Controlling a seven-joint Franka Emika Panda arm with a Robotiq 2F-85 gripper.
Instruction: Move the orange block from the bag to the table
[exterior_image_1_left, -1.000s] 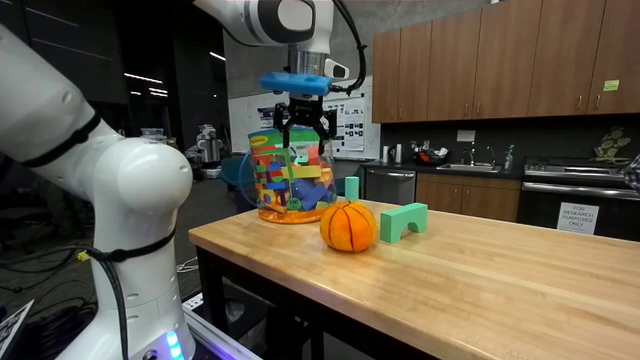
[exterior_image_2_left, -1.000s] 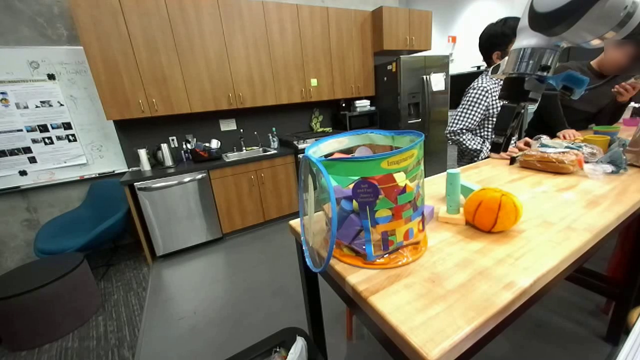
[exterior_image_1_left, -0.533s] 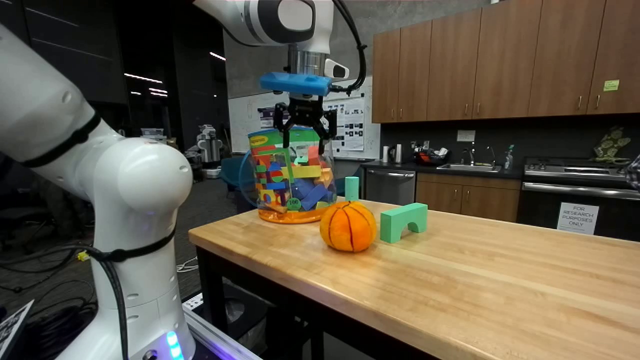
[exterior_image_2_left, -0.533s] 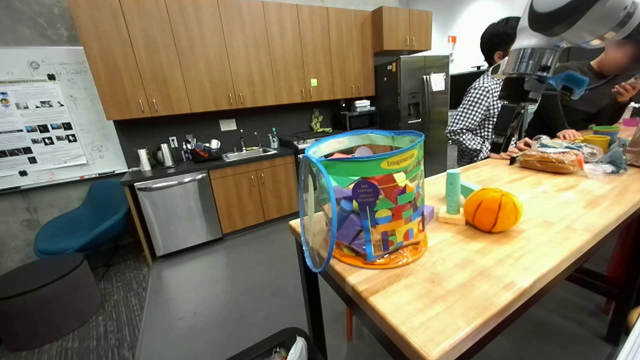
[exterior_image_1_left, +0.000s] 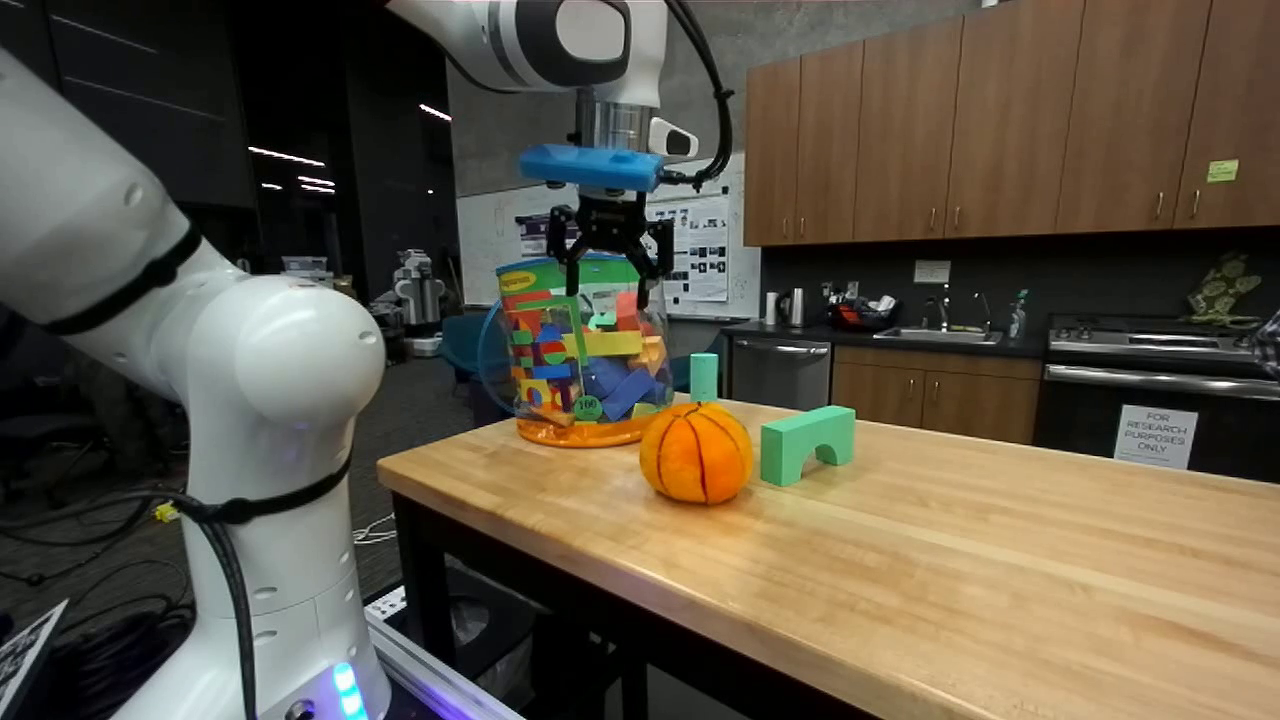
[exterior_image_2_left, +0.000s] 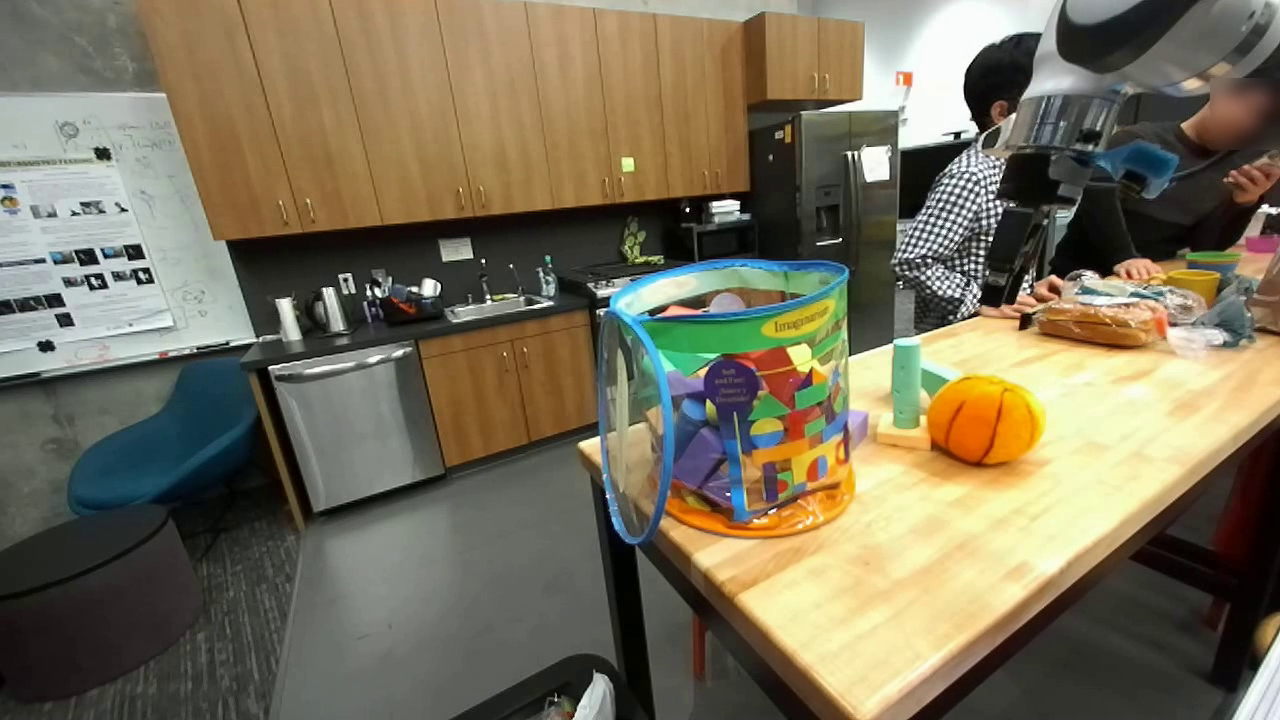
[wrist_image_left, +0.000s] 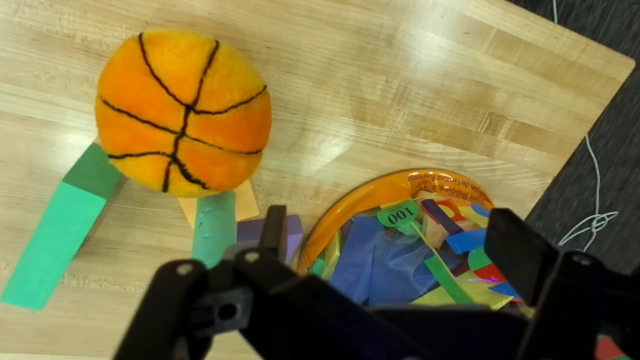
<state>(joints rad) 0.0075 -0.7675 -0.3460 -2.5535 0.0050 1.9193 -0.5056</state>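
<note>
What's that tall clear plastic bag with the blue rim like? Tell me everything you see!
The tall clear plastic bag is a cylinder with a blue-trimmed open mouth, a green upper band with a yellow label, printed block shapes and a glossy orange base. A round, clear, blue-edged lid hangs open at its side. It stands upright near a corner of the light-wood tabletop, holding multicoloured blocks. Whether the purple block beside it touches is unclear.

A research lab with a kitchen: wooden wall cabinets (exterior_image_2_left: 480, 110), sink (exterior_image_2_left: 500, 309), dishwasher (exterior_image_2_left: 362, 425) and refrigerator (exterior_image_2_left: 840, 250). A sign (exterior_image_1_left: 1155, 437) on the oven (exterior_image_1_left: 1085, 415) reads "FOR RESEARCH PURPOSES ONLY", a poster (exterior_image_2_left: 80, 235) hangs on the whiteboard (exterior_image_2_left: 205, 225), and a Franka Panda arm (exterior_image_1_left: 280, 340) stands in the foreground.
</note>
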